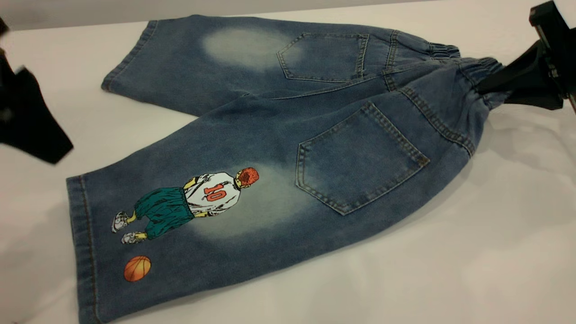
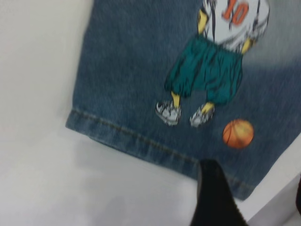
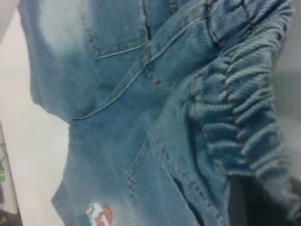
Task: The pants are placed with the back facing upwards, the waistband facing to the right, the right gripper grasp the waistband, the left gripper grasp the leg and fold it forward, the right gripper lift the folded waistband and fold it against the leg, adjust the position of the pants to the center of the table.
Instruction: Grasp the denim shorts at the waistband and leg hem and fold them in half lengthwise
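Exterior view: the pants (image 1: 270, 135) lie back side up on the table (image 1: 450, 270), legs fanned toward the left, waist toward the right.
Waistband: the waistband (image 1: 477, 76) is bunched at the right end and lifted a little off the surface, its ruched denim pinched together.
Right gripper: the right gripper (image 1: 488, 85) is at the far right, its black fingers clamped on the gathered waistband, and the cloth pulls into folds toward it.
Right wrist view: the wrinkled elastic band (image 3: 240, 113) fills the right side of the frame close up, with a dark finger (image 3: 249, 202) tucked under the fabric edge.
Leg: the leg (image 1: 180, 216), the nearer one, lies flat with the number 10 player and the orange ball near its hem.
Plain leg: the plain leg (image 1: 216, 58) lies flat farther back, a pale faded patch on it.
Left gripper: the left gripper (image 1: 31, 130) hangs at the left edge, above the table and apart from the hem.
Left wrist view: one black fingertip (image 2: 214, 193) is just over the hem (image 2: 141, 141) of the printed leg near the ball; whether its fingers are spread or closed, I cannot tell.
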Controlling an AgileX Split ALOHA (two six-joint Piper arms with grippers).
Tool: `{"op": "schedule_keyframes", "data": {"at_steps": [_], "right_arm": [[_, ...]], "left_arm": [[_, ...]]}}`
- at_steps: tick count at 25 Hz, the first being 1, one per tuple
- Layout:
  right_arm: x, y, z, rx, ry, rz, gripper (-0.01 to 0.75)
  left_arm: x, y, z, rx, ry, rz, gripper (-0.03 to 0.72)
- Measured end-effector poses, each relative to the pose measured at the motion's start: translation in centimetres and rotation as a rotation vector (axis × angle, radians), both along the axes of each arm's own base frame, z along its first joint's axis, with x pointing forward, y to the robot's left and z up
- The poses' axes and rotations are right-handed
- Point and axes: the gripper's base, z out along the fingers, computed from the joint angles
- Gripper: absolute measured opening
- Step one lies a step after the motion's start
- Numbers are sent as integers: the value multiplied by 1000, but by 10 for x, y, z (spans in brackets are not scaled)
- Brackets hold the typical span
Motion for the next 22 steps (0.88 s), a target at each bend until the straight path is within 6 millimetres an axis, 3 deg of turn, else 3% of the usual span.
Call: {"op": "schedule_keyframes", "data": {"at_steps": [14,22], "right_arm": [[4,-2,2,15,-14,-54,39],[3,-1,1,13,-13,-48,39]], "left_arm": [[2,-35,-46,36,90,-110,384],[-13,-46,-71,40,66,-121,384]]}}
